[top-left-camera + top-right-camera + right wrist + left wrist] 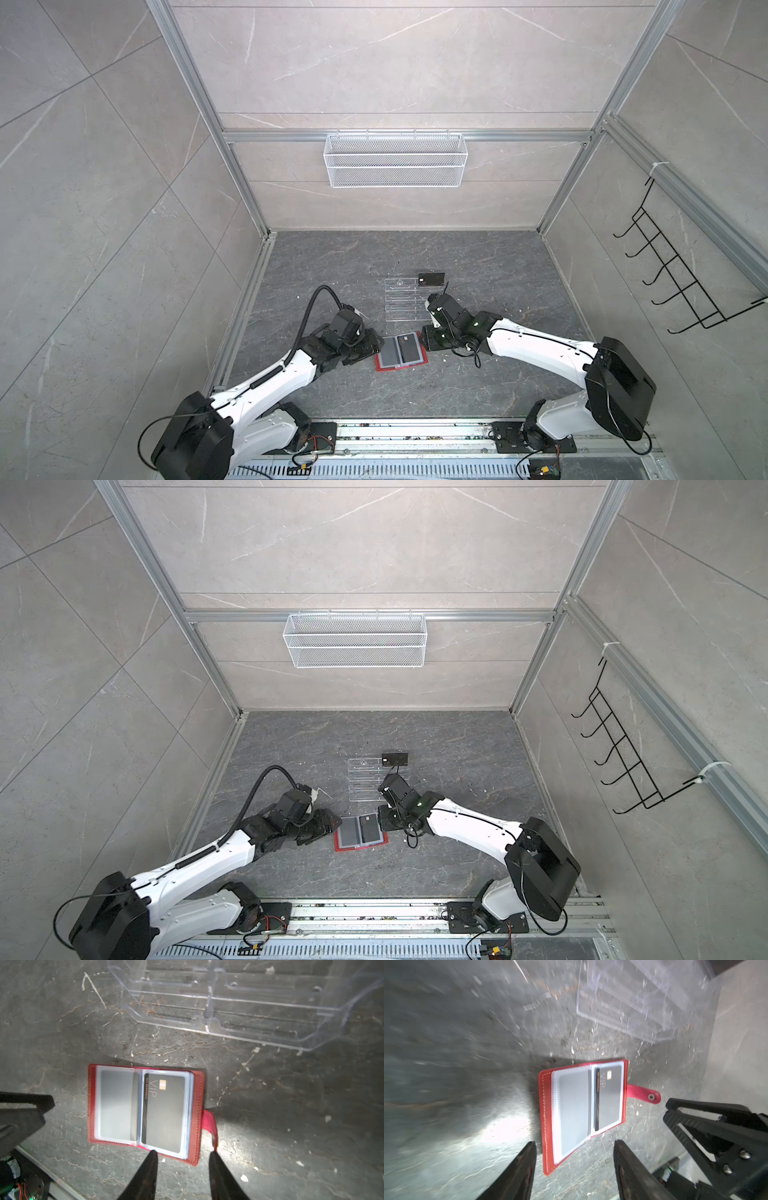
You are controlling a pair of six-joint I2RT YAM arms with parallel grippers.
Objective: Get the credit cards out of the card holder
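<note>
Left gripper [575, 1144]: seen with jaws spread and nothing held; it is poised low just beside the outer edge of the card holder's left-hand page.
Right gripper [182, 1152]: jaws seen partly apart and nothing visibly lifted. The corner of the holder's right-hand page lies between the tips, but contact cannot be told.
Card holder [198, 1109]: laid open and flat on the table [478, 374] between the two grippers, with its snap strap [209, 1124] undone and folded out to one side.
VIP card [166, 1113]: seen inside the clear sleeve of the right-hand page, not yet drawn out.
Left-hand sleeve [118, 1105]: a grey surface is shown, but whether a card is inside cannot be told.
Loose dark card [431, 279]: seen well apart from the holder, at the far end of the clear acrylic rack [401, 303].
Done: the holder is judged opened, and one card is judged already taken out.
Left: at least the VIP card is to be removed. The stacked sleeves beneath it are hidden, so the remaining count cannot be given.
</note>
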